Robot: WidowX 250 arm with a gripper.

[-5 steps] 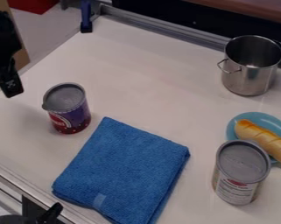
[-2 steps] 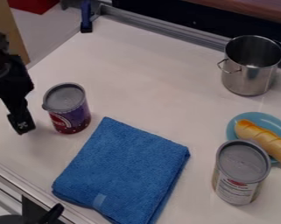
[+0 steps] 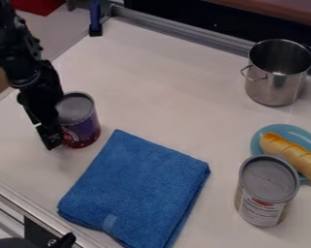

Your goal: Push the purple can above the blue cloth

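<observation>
Nearest the camera, on the white counter (image 3: 145,87), lay the blue cloth (image 3: 141,184), folded into a thick pad and, as far as could be judged, not part of what needed moving. To the right of the cloth stood a can with a pale label (image 3: 268,193), upright, and beyond it, still to the cloth's right, a bread roll (image 3: 290,152) rested on a blue plate (image 3: 280,128). Just off the cloth's far left corner, the purple can (image 3: 85,127) stood upright, apart from the cloth. On that can's side away from the cloth hung the gripper (image 3: 51,136), low and close against it; whether they touched, and whether the pincer was spread or pressed together, could not be told. Farther off, beyond the cloth and to its right, stood a metal pot (image 3: 274,89).

The approach looked done, with the gripper on the proper side for a rightward push. The push itself seemed left to do, or barely begun: the can was still left of the cloth rather than above it. It likely needed a shove to the right and slightly away, since a straight one might catch the cloth's corner.
</observation>
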